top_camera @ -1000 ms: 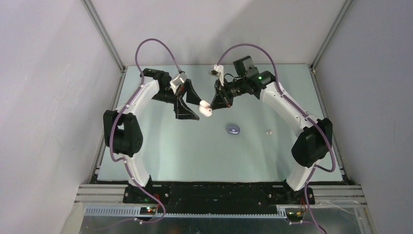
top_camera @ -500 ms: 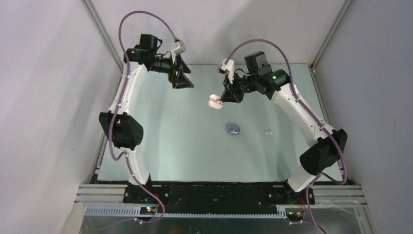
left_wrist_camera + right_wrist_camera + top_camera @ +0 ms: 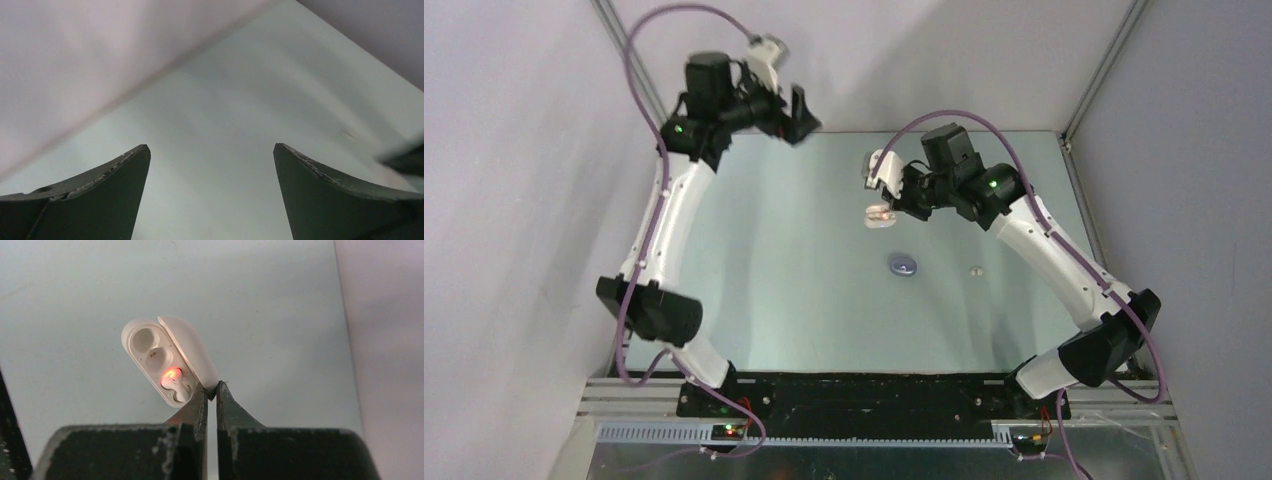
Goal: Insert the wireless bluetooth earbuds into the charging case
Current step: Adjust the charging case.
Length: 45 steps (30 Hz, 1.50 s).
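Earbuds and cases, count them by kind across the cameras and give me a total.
Charging cases: 2, the white case in the right end effector, the purple case on the table.
Earbuds: 2, a loose white earbud on the table, a seated earbud in the white case.
Total: 4

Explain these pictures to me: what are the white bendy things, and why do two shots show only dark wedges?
Those are two robot arms bolted at the table's near edge. The wide picture comes from a camera above and behind them. The other two come from cameras on each wrist; the dark wedges are that arm's own fingers. The left gripper is open and empty, raised near the far left corner. The right gripper pinches an open white charging case: a seated earbud glows orange inside, one socket is empty. On the table lie a purple pebble-shaped case and a tiny white earbud.
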Each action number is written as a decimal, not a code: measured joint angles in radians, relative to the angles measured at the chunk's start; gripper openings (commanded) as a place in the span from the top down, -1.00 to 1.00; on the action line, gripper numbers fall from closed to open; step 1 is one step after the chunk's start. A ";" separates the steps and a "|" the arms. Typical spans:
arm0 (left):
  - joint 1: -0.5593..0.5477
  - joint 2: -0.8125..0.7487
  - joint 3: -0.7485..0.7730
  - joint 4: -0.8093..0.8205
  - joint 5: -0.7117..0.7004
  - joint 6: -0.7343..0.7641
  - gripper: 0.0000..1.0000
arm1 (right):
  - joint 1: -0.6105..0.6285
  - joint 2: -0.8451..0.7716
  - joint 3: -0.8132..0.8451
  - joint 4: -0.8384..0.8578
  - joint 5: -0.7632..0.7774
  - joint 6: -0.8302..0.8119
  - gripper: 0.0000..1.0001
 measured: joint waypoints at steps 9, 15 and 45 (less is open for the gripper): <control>-0.132 -0.116 -0.338 -0.005 0.306 -0.180 -0.96 | 0.052 -0.016 -0.077 0.087 0.077 -0.161 1.00; -0.130 -0.079 -0.336 -0.066 0.429 -0.214 -0.71 | 0.061 -0.016 -0.106 0.160 0.096 -0.251 1.00; -0.127 -0.061 -0.485 -0.025 0.609 -0.401 0.26 | 0.158 0.012 -0.122 0.288 0.125 -0.334 1.00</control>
